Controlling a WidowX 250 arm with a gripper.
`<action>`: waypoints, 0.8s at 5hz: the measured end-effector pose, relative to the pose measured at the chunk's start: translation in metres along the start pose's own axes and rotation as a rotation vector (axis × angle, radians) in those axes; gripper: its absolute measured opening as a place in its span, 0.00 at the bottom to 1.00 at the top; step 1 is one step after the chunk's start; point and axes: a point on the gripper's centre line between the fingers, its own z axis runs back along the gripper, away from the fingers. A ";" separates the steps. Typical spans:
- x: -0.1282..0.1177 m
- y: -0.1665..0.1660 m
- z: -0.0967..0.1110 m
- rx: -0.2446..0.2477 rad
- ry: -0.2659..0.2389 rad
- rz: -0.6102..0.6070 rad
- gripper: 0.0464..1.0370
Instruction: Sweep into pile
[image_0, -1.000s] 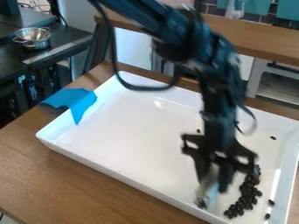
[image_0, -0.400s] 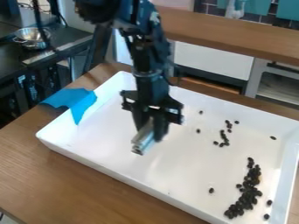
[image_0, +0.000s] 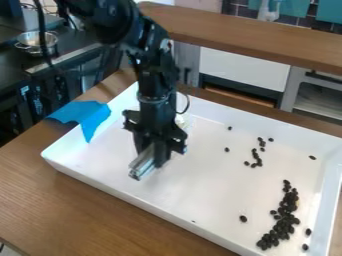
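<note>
My gripper hangs over the left-middle part of the white tray, shut on a silver metal bar that slants down to the lower left. Dark beans lie apart from it on the right side of the tray. Most form an elongated pile near the front right corner. A smaller loose cluster lies farther back, and single beans are scattered around, one of them a stray bean left of the pile.
Blue cloth or tape hangs over the tray's left wall. Raised walls surround the tray on a wooden table. A metal bowl stands on a dark counter at the upper left.
The gripper has moved from the front right across to the left with the bar. The smaller cluster and the stray bean left of the pile came into sight as the arm moved away.
</note>
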 end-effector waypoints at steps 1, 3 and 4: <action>-0.003 0.006 -0.008 0.035 0.002 -0.005 0.34; -0.008 0.012 -0.013 0.091 0.010 -0.039 0.34; -0.010 0.008 -0.014 0.121 0.017 -0.081 0.34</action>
